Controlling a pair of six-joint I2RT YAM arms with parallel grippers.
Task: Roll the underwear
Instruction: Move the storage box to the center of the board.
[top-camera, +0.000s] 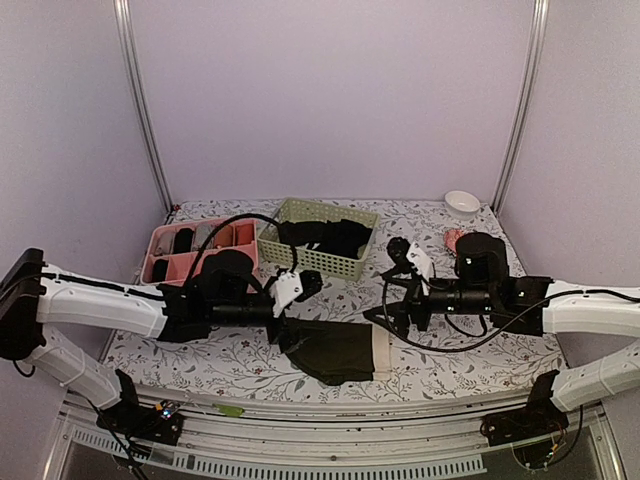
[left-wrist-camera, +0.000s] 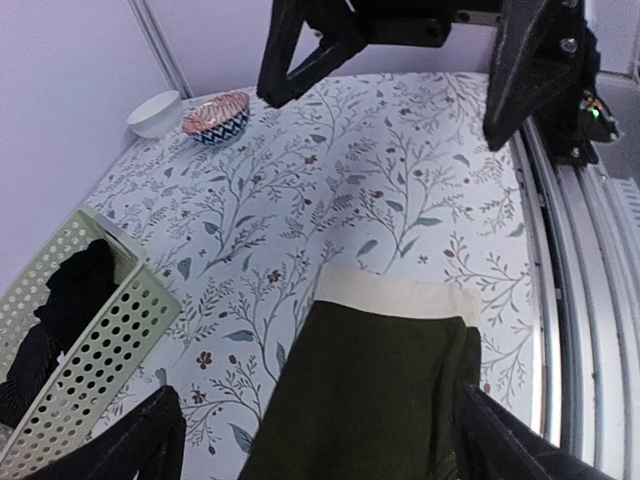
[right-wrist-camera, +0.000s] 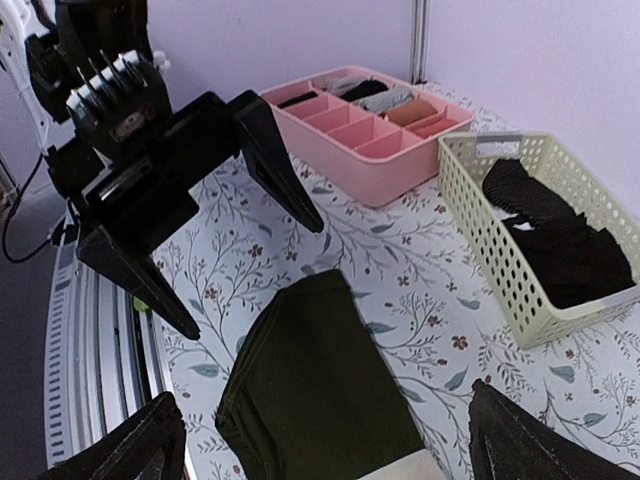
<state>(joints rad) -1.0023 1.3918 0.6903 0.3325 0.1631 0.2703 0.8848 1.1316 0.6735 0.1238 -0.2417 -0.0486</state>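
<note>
No readable text, label, brand or number anywhere (all three views checked); nothing legible.

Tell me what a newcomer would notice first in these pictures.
The dark underwear lies flat at the near middle of the table, its cream waistband to the right. The left gripper and right gripper hang open at either side of it, facing each other. Behind sit a green basket of black garments and a pink organiser.

Pink tray (right-wrist-camera: 400, 168) sat at tabletop's far left corner; green basket (top-camera: 330, 263) beside it held black clothes (top-camera: 340, 238). White bowl (top-camera: 462, 201), patterned bowl (left-wrist-camera: 217, 117) stood near far right corner.
</note>
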